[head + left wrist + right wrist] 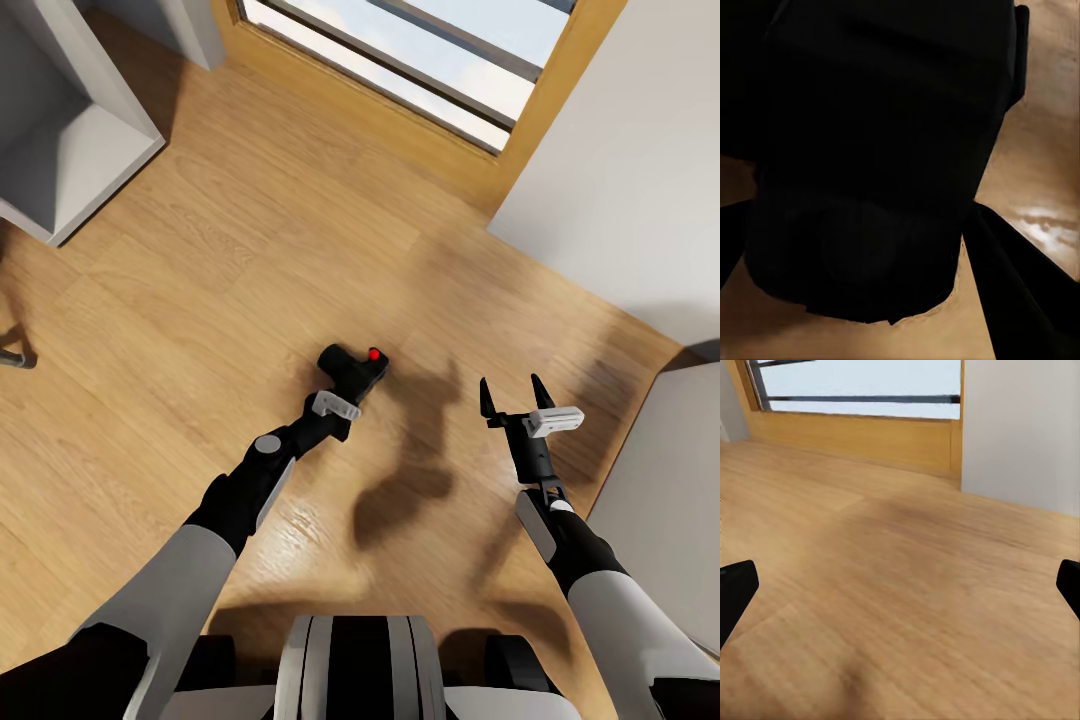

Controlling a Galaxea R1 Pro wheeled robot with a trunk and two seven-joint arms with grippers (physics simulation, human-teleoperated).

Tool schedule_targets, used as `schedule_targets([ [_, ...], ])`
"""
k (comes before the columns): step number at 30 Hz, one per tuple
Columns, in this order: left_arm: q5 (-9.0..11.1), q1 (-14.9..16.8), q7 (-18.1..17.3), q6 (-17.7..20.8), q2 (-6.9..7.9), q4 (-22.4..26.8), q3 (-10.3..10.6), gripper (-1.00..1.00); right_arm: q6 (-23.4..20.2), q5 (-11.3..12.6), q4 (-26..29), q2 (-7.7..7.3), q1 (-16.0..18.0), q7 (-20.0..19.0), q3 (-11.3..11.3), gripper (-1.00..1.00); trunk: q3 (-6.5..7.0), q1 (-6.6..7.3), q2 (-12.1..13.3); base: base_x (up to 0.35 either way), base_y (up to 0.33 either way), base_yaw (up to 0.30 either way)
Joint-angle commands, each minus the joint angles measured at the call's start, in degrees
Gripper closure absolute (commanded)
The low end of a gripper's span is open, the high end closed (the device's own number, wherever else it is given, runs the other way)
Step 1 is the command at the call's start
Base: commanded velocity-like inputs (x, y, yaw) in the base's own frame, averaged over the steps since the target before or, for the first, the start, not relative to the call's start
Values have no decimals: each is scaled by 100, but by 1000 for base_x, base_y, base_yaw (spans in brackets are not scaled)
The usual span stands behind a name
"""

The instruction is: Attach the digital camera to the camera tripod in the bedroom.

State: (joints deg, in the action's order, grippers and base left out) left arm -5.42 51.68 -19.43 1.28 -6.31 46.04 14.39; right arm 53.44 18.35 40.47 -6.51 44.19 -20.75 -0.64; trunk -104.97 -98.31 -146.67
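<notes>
Nearest, in the head view, the robot's trunk (358,665) sits at the bottom edge, with both arms reaching forward over the light wood floor (200,300). The left gripper (345,385) is at the digital camera (358,368), which lies low over the floor just left of centre, its red button (376,354) facing up. In the left wrist view the camera's black body (881,150) fills the space between the fingers (1020,292), which appear pressed against its sides. The right gripper (516,392) hangs to the right, well apart from the camera, its two dark fingers spread with nothing between them; the right wrist view shows the fingertips (733,592) at either edge over bare floor. Farther left stands a white shelf unit (70,160). Farthest, a wood-framed window (420,60) meets a white wall (630,170) on the right.
</notes>
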Motion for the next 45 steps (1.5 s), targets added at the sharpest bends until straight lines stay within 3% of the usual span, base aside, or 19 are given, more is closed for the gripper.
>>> schedule_targets([
  [1, -68, 0, -25, -3, 1, 85, -5, 100, 7, 54, -4, 0, 2, -60, -2, -100, -3, 1, -1, 0, 0, 0],
  [7, -65, -22, -42, 1, 26, 952, 23, 100, 17, 54, -4, 0, 2, -53, -2, -100, -3, 1, -1, 0, 0, 0],
  [26, -60, -72, -45, 37, 151, 2071, 52, 100, 26, 54, -4, 0, 2, -61, 8, -100, -3, 1, -1, 0, 0, 0],
  [40, -3, -178, -165, 157, 429, 2902, 68, 100, 26, 54, -4, 0, 2, -61, 11, -100, -3, 1, -1, 0, 0, 0],
  [41, 5, -195, -212, 315, 440, 3015, 75, 100, 26, 54, -4, 0, 2, -61, 11, -100, -3, 1, -1, 0, 0, 0],
  [42, 13, -215, -270, 1135, 457, 3328, 107, 100, 26, 54, -4, 0, 2, -61, 11, -100, -3, 1, -1, 0, 0, 0],
  [43, 14, -222, -295, 1656, 468, 3472, 140, 100, 26, 54, -4, 0, 2, -61, 11, -100, -3, 1, -1, 0, 0, 0],
  [45, 17, -227, -348, 2118, 479, 3621, 183, 100, 26, 54, -4, 0, 2, -61, 11, -100, -3, 1, -1, 0, 0, 0],
])
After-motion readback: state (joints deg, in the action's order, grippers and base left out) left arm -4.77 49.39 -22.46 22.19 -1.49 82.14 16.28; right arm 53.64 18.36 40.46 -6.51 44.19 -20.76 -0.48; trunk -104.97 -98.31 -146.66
